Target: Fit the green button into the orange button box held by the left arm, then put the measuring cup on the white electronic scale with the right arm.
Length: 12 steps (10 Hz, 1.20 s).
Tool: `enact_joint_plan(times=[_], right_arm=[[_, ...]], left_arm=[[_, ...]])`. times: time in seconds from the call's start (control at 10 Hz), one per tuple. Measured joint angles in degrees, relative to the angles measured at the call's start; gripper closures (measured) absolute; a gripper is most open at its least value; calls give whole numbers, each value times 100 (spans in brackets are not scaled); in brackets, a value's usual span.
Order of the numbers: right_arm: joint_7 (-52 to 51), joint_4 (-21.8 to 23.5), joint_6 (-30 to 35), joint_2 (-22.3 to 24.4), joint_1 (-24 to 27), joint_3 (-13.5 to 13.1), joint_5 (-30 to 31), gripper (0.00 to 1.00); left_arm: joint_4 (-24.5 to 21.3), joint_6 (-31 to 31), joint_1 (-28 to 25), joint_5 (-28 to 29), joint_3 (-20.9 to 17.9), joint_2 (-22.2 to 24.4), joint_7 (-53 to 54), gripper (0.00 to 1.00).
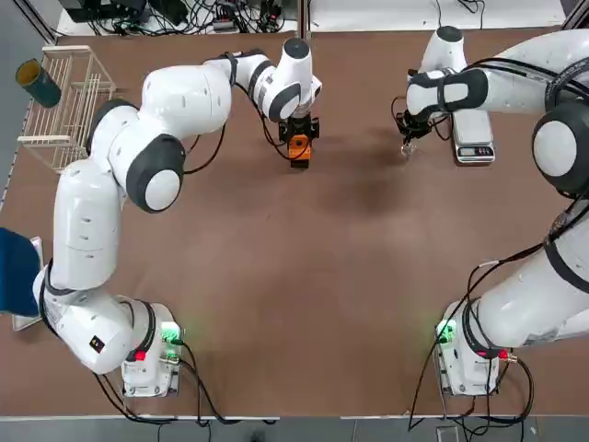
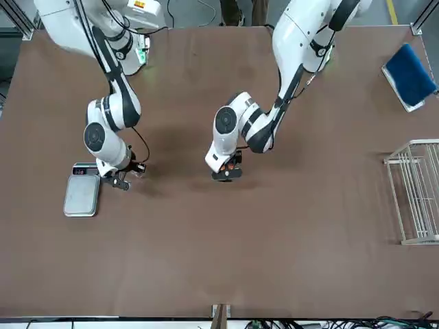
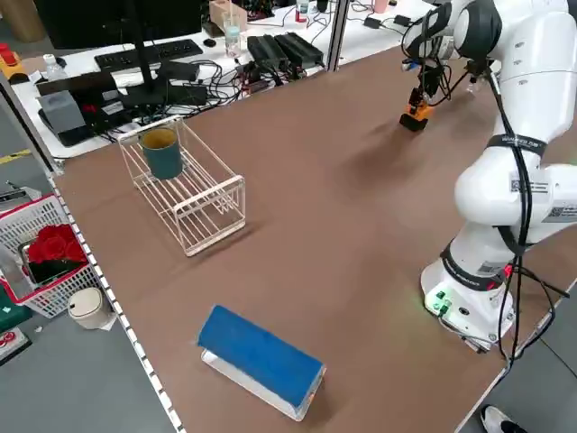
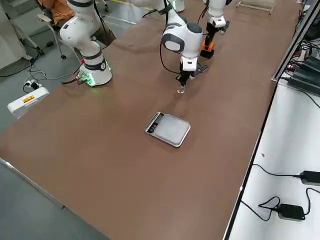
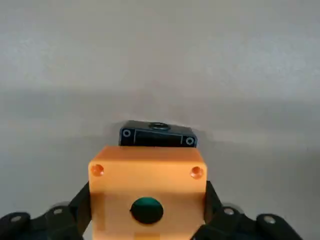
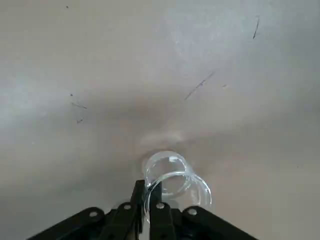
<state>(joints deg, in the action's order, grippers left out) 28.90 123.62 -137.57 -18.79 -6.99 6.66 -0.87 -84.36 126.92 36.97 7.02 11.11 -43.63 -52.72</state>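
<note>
The orange button box (image 5: 147, 167) sits between the fingers of my left gripper (image 1: 297, 140), which is shut on its two sides at the far middle of the table. The green button (image 5: 147, 209) shows in the round hole of the box's face. To the right, my right gripper (image 1: 406, 141) points down, shut on the rim of the clear measuring cup (image 6: 173, 181). The cup hangs close to the table; I cannot tell if it touches. The white electronic scale (image 1: 473, 138) lies just right of that gripper with nothing on its plate.
The black piece right behind the orange is part of the same box. A wire rack (image 1: 64, 101) with a dark teal cup (image 1: 38, 83) stands at the far left, and a blue pad (image 1: 17, 272) lies at the left edge.
</note>
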Motion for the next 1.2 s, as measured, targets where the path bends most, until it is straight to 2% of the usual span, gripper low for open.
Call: enact_joint_plan(times=[0.3, 0.5, 0.7, 0.9, 1.2], right_arm=[[-311, -76, 203, 266, 32, -48, 5, 93], [-971, -82, 235, 402, 180, -235, 6, 93], [-1773, -94, 237, 435, 310, -568, 7, 93], [-2644, -167, 293, 460, 365, -1019, 8, 93], [-3663, -513, 708, 472, 505, -1552, 8, 93]], left_arm=[[1, 19, -31, 0, -4, 0, 0, 13], [2, 29, -37, 0, -4, 1, 0, 13], [3, 109, -37, 0, -3, 1, 0, 13], [3, 124, -37, 0, -2, 1, 0, 13], [-2, 124, -37, 0, -4, 1, 0, 13]])
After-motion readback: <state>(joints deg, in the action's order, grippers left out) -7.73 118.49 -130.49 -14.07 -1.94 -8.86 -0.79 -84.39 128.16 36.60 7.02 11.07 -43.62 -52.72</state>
